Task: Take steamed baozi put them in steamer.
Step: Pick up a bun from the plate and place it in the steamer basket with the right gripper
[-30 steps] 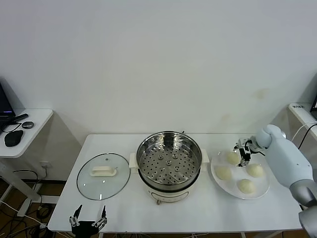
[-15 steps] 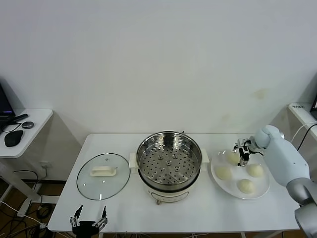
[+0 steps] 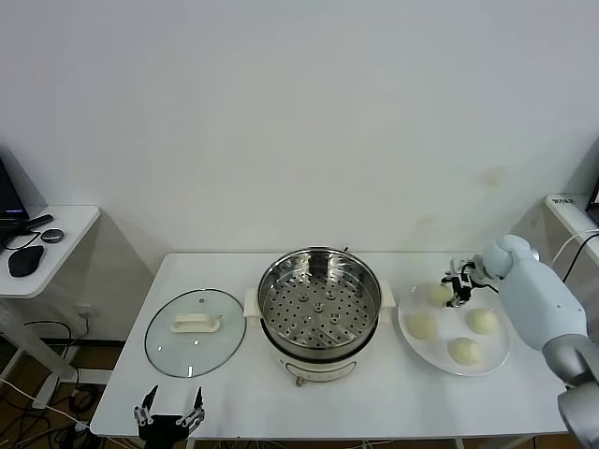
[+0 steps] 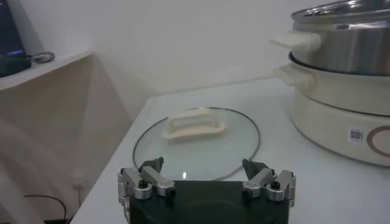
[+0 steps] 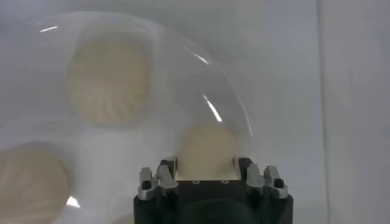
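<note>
Plain white wall behind, white desk (image 3: 234, 393) in front, w/ a small side table (image 3: 56, 224) off to the left carrying dark bits.

Left gripper (image 3: 169, 418) is parked at the desk's near-left edge, jaws released and wide, nothing btwn them; in the left wrist view it faces the glass lid (image 3: 195, 331).

The lid lies flat on the desk, handle up, just beside the steamer (image 3: 319, 313). The steamer sits mid-desk, open top facing straight up; its perforated tray is bare, no buns in it.

Right of it is the white plate (image 3: 497, 360), w/ all four steamed baozi (image 3: 423, 326) on it, well apart from each other.

Right gripper (image 3: 456, 288) is down over the far-left bun on the plate. In the right wrist view that bun sits btwn the jaws, which stand close on either side of it, so I read it as grasping the bun, though it hasn't left the plate.

Progress, as I judge it: zero of four moved. First pick is just at the grasp stage; lift, carry to the pot and release remain, then three more.

Orientation: the buns are round domes, pleated tops up, no real long axis, so grasp angle shouldn't matter much. Soft dough; too hard a squeeze could dent it.
</note>
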You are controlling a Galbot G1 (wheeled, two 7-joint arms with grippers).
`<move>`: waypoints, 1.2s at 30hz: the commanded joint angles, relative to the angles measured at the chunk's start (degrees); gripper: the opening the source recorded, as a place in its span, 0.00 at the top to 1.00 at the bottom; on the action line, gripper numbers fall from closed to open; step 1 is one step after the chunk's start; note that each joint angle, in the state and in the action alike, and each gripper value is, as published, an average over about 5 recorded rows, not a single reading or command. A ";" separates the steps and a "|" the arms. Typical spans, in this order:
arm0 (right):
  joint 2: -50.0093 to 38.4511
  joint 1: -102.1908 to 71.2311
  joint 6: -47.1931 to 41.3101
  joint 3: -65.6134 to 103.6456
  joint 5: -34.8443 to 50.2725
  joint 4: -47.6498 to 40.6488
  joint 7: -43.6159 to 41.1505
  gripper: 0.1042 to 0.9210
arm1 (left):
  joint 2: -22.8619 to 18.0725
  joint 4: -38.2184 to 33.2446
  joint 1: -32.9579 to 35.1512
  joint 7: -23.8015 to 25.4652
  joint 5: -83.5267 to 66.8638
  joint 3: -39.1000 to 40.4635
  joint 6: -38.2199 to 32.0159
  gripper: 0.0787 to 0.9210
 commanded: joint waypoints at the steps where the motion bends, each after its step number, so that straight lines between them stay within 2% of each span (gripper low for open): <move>1: -2.06 10.07 -2.48 -8.64 13.09 5.72 -3.89 0.40 | -0.02 0.03 -0.37 -0.16 -0.01 0.00 0.27 0.12; 6: 1.06 21.37 -3.02 -17.98 21.27 7.62 -9.46 0.40 | 0.33 -0.27 -1.51 -0.99 -0.67 -0.13 1.27 0.12; 9: 5.11 26.12 -0.38 -22.24 26.27 6.90 -12.80 0.40 | 0.63 -0.70 -2.16 -1.29 -2.03 -0.24 1.28 0.12; 11: 8.75 28.20 6.66 -23.87 30.27 4.02 -15.18 0.40 | 0.65 -1.19 -2.68 -1.45 -2.62 -0.32 1.42 0.12; 14: 14.51 30.03 23.45 -25.56 36.59 -2.34 -18.26 0.39 | 0.44 -2.07 -3.41 -1.50 -3.37 -0.42 1.64 0.12; 16: 16.47 30.46 29.46 -27.11 37.76 -2.59 -19.05 0.39 | 0.32 -2.37 -3.74 -1.52 -3.79 -0.44 1.70 0.12; 20: 18.15 30.08 34.62 -28.89 35.03 1.74 -19.45 0.38 | 0.13 -2.26 -3.93 -1.81 -4.44 -0.53 1.70 0.12; 24: 20.82 28.94 40.64 -27.24 23.92 3.75 -19.00 0.37 | -0.19 -2.04 -3.88 -2.11 -4.99 -0.65 1.72 0.12; 36: 26.29 24.42 41.11 -27.93 6.42 5.54 -14.18 0.38 | -0.86 -2.09 -3.41 -2.40 -5.25 -0.97 1.67 0.12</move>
